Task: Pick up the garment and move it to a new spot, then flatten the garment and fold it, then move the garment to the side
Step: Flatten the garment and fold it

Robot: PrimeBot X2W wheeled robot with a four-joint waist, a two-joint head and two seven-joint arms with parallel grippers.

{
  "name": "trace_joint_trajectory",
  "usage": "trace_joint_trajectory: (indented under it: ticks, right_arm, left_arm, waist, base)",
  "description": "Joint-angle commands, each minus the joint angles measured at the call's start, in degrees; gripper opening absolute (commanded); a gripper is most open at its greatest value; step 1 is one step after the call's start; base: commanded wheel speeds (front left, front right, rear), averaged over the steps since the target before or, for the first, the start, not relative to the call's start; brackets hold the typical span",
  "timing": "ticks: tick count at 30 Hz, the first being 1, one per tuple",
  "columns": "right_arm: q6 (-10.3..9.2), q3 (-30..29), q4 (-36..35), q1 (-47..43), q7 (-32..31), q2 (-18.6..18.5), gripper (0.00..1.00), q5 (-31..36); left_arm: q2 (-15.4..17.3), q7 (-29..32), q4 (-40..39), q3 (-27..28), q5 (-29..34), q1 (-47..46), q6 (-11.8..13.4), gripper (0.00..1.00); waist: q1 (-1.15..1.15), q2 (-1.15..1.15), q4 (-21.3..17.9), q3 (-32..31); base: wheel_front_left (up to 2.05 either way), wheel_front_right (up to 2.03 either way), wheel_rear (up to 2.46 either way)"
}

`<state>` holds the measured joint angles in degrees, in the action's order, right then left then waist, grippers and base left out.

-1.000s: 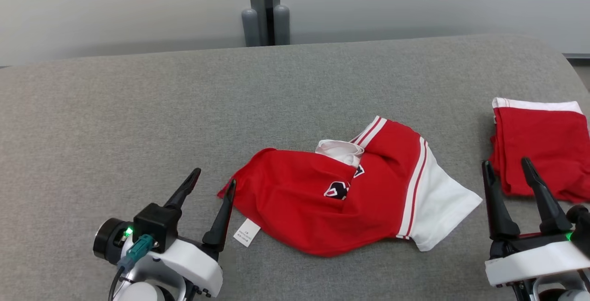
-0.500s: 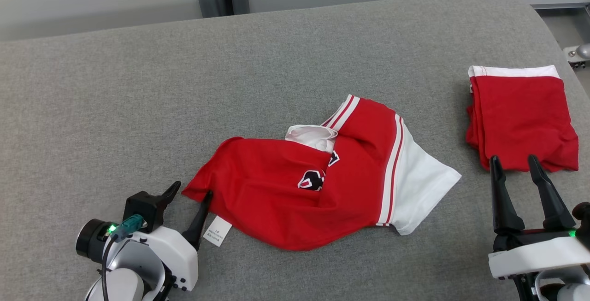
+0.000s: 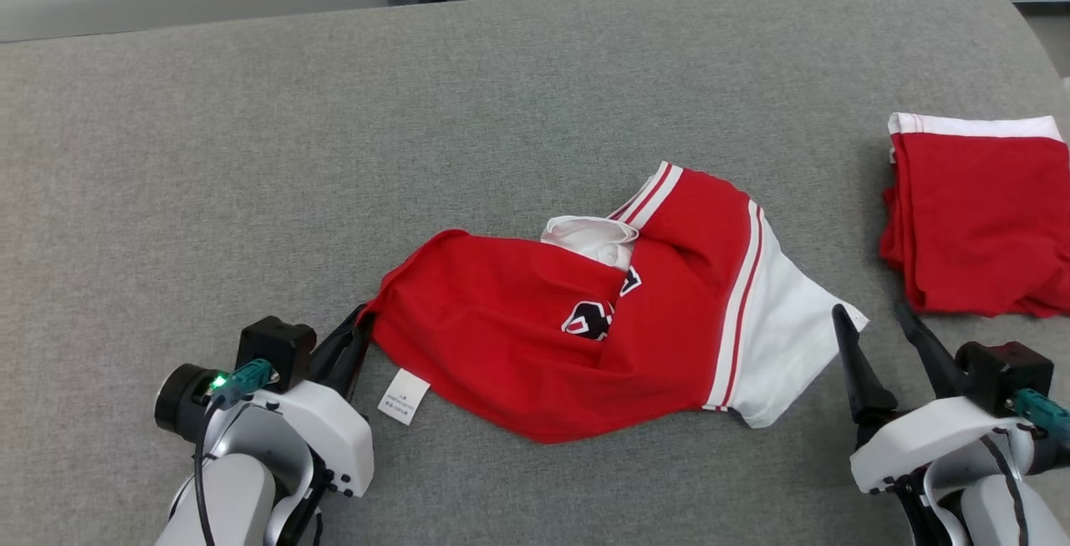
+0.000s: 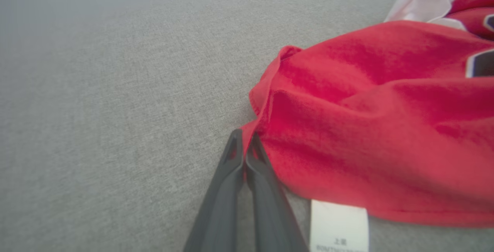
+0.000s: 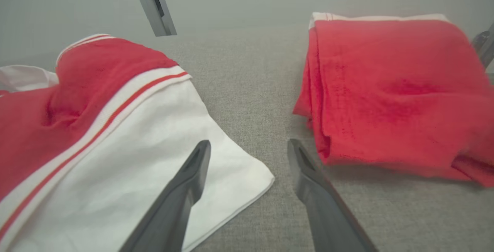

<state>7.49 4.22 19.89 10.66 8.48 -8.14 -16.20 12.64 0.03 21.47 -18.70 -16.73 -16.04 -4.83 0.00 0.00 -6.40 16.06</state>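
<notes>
Left gripper, spread earlier, now pinched together at garment corner.
Right gripper apart, lower right; confirm pinch before lifting.

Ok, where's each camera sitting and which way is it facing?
Head view: on the head, facing forward and down at the grey cushioned surface; left hand lower left, right hand lower right.
Left wrist view: on the left wrist, low, looking along its closed fingers at a corner of the red and white shirt.
Right wrist view: on the right wrist, looking along its open fingers, between the shirt and the folded red garment.
Shared: all three show the shirt; head and right wrist also the folded garment.
</notes>
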Motion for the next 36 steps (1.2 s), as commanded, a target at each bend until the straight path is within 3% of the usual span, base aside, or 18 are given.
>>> trace_joint_trajectory:
  ticks: [1, 7, 8, 9, 10, 16, 27, 36]
  right_arm:
    - [0.02, 0.45, 3.21, 1.87, 1.33, -0.76, 1.0, -0.48]
    - [0.02, 1.77, 12.7, 5.48, 3.24, -0.42, 1.0, -1.78]
    - [0.02, 2.27, 13.99, 5.92, 3.49, -0.33, 0.47, -2.39]
    - [0.02, 2.54, 14.97, 6.15, 3.86, -0.28, 0.04, -3.05]
    - [0.02, 2.79, 15.67, 6.2, 4.3, -0.31, 0.0, -3.66]
    - [0.02, 1.17, 7.75, 5.17, 6.77, -1.05, 0.0, -8.19]
    - [0.02, -6.28, -25.53, 8.14, 6.87, -0.7, 0.0, -9.24]
    - [0.02, -6.1, -38.03, 16.3, 6.77, -2.92, 0.0, -7.44]
  left_arm:
    - [-0.06, -0.57, 0.23, -0.24, 0.2, -1.53, -0.25, 0.0]
    - [-0.62, -1.76, -0.28, -0.64, 0.2, -2.41, 0.16, 0.0]
    - [-0.66, -2.02, -0.63, -0.53, 0.12, -2.42, 0.32, 0.0]
    - [-0.62, -2.24, -1.03, -0.48, 0.12, -2.35, 0.49, 0.0]
    - [-0.72, -2.59, -1.66, -0.28, -0.15, -2.18, 0.73, 0.0]
    - [-0.04, -4.1, -8.44, 0.19, 1.0, -1.66, 3.04, 0.0]
    - [1.93, -2.92, -28.85, 4.13, 2.75, -5.27, 8.12, 0.0]
    - [2.73, -2.35, -41.07, 9.05, 4.04, -11.48, 12.08, 0.0]
  waist:
    - [0.0, 0.0, 0.9, 0.41]
    - [0.0, 0.0, 1.97, 0.8]
    - [0.0, 0.0, 2.13, 0.83]
    - [0.0, 0.0, 2.3, 0.78]
    - [0.0, 0.0, 2.48, 0.71]
    - [0.0, 0.0, 3.12, 0.1]
    - [0.0, 0.0, 3.51, -2.52]
    - [0.0, 0.0, 4.46, -4.76]
  base:
    - [0.0, 0.0, 0.0]
    - [0.0, 0.0, 0.0]
    - [0.0, 0.0, 0.0]
    - [0.0, 0.0, 0.0]
    - [0.0, 0.0, 0.0]
    - [0.0, 0.0, 0.0]
    - [0.0, 0.0, 0.0]
    - [0.0, 0.0, 0.0]
